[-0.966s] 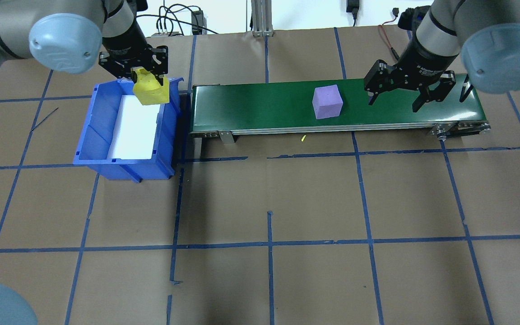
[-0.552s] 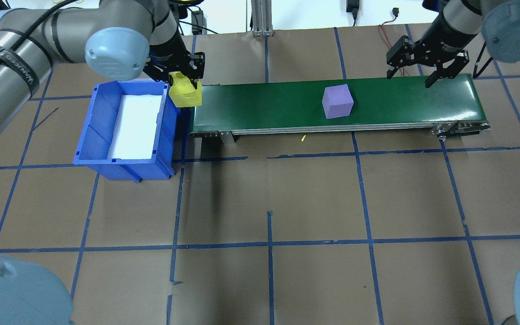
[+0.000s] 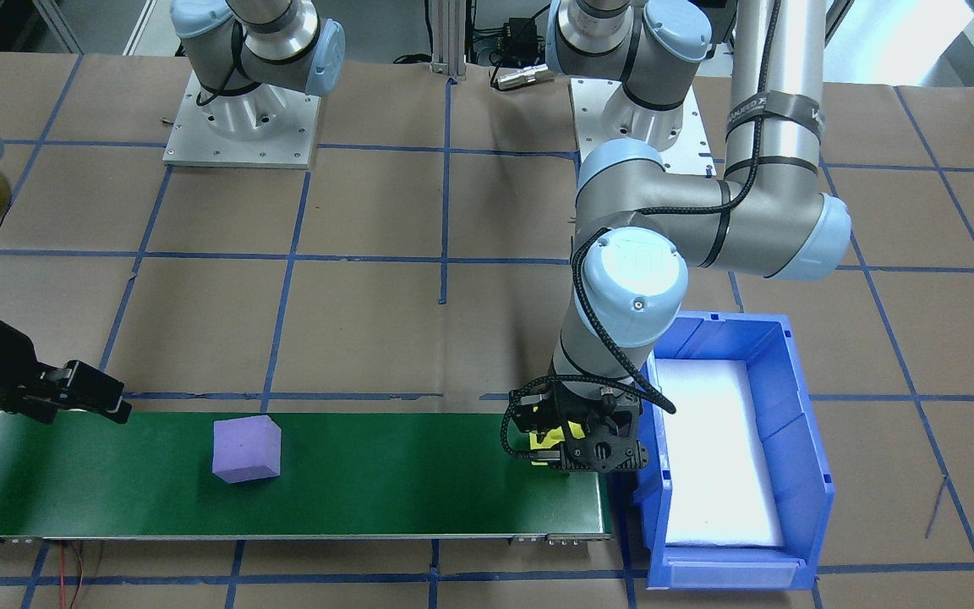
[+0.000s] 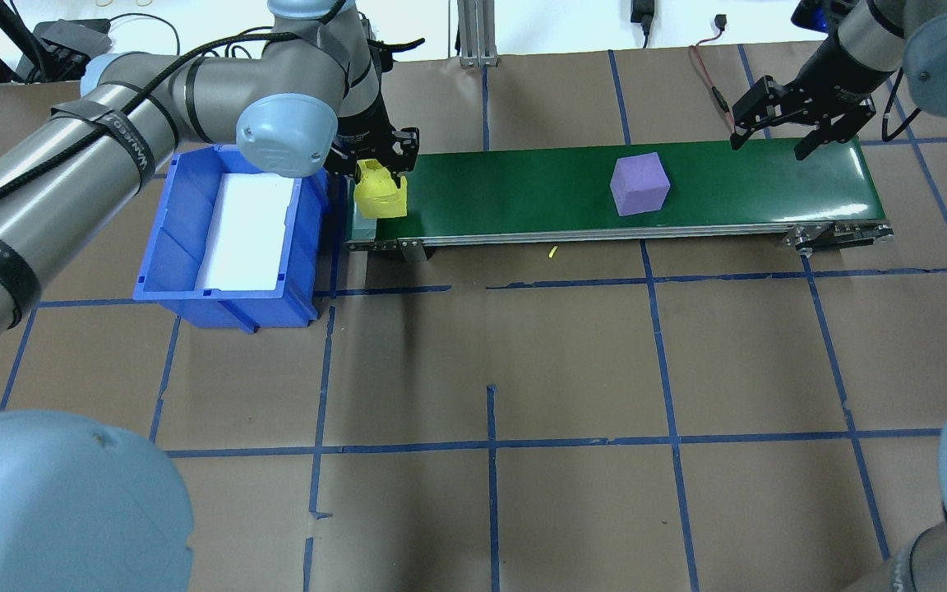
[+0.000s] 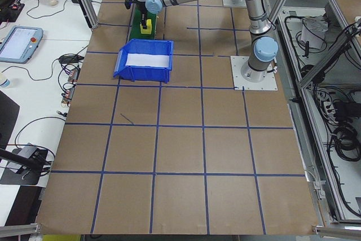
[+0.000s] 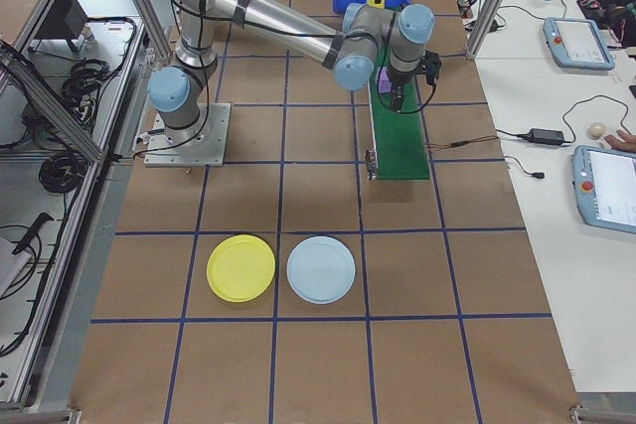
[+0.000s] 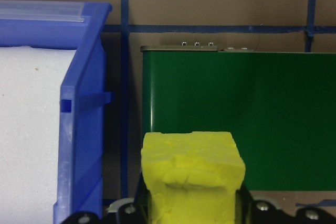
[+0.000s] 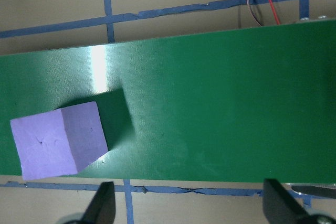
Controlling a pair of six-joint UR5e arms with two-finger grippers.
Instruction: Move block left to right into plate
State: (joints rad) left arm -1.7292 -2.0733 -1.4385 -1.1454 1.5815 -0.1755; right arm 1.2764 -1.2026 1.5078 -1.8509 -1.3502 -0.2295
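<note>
A yellow foam block (image 4: 381, 196) sits in my left gripper (image 4: 381, 182), which is shut on it over the left end of the green conveyor belt (image 4: 515, 185); whether it touches the belt is unclear. The left wrist view shows the block (image 7: 192, 171) between the fingers. Right of mid-belt lies a purple block (image 4: 639, 183) on the belt. My right gripper (image 4: 772, 145) hangs open over the belt's right end, with the purple block (image 8: 58, 140) off to one side. The yellow plate (image 6: 240, 267) lies on the table beyond the belt's right end.
A blue bin (image 4: 182, 238) with a white liner stands against the belt's left end. Beside the yellow plate lies a light blue plate (image 6: 320, 269). A red cable runs behind the belt's right end. People's hands and tablets are on the side desks.
My left gripper carried the yellow block from above the bin rightward to the belt's left end. The purple block rode right along the belt. My right gripper moved forward and to the right.
</note>
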